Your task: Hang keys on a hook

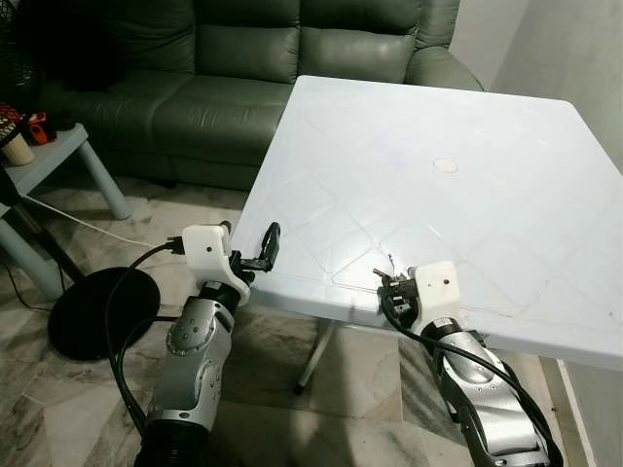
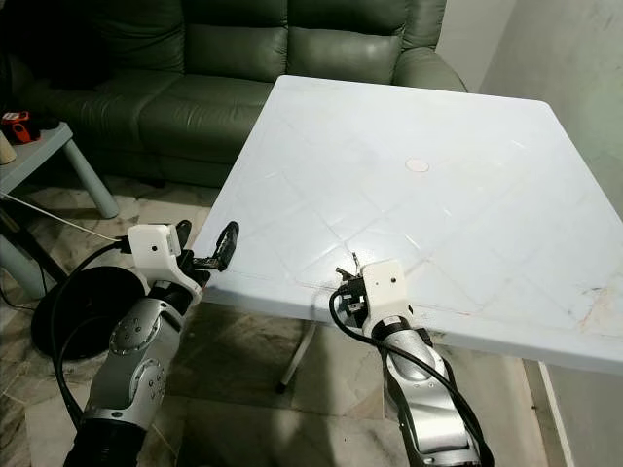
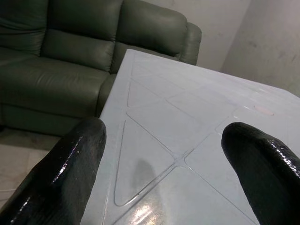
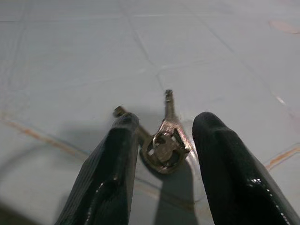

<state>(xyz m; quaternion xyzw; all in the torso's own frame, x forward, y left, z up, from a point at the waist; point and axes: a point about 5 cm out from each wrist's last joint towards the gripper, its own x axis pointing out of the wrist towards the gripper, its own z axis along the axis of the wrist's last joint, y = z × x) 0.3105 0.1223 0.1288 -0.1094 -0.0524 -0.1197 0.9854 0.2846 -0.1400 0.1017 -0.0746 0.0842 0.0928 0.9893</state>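
A small bunch of metal keys (image 4: 164,146) lies flat on the white plastic table (image 1: 438,117), close to its front edge. My right gripper (image 4: 166,119) rests low over that edge, open, with one black finger on each side of the keys and small gaps between them. From the head, the keys (image 1: 388,263) peek out just beyond the right gripper (image 1: 388,280). My left gripper (image 1: 267,249) hovers at the table's front left corner, open and holding nothing; its wrist view looks across the tabletop between two wide-apart fingers (image 3: 70,164).
A dark green leather sofa (image 1: 195,78) stands behind the table. A pale side table (image 1: 49,156) with small items is at far left, and a black round base (image 1: 102,311) with a cable lies on the tiled floor. A wall is on the right.
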